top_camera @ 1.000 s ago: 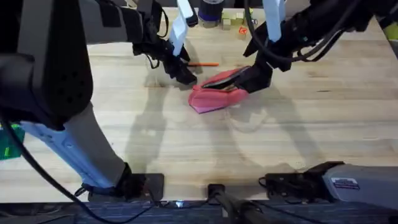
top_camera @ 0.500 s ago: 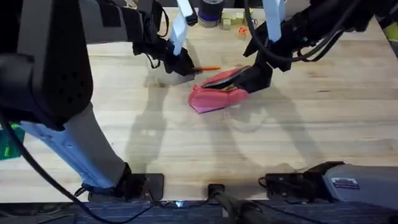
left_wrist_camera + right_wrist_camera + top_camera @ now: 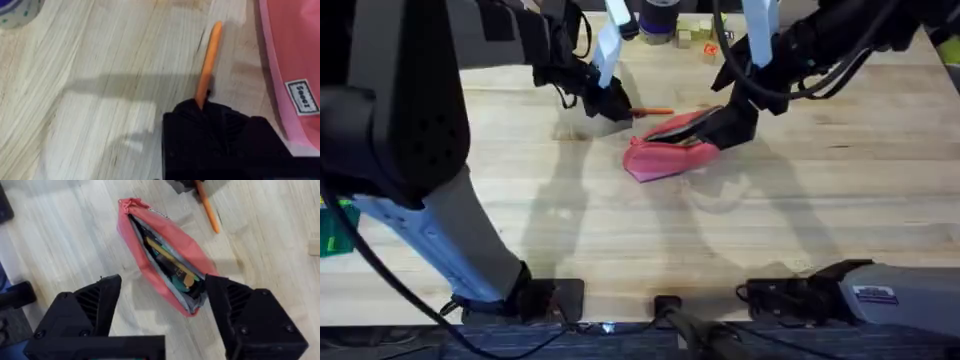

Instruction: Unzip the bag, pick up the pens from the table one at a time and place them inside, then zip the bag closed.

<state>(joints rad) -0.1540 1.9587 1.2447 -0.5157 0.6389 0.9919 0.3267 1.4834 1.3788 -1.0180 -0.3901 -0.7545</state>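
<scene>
Now the pickup step: left gripper (image 3: 202,107) is closed on the orange pen (image 3: 208,62) on the table (image 3: 840,190), the unzipped bag (image 3: 162,260) lies beside it under the open right gripper (image 3: 160,315), so next lift and carry.

Bare table (image 3: 620,230) lies open near the bases; clutter (image 3: 685,35) crowds the far edge.

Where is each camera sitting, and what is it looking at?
Overhead: above the arm bases, looking down and forward at the light wood plank table; both arms show.
Left wrist: on the left arm, facing the slim orange pen; its black left pincer shows.
Right wrist: on the right arm, over the unzipped pink fabric pouch; its open right pincer shows.
All three share pen and pouch.
</scene>
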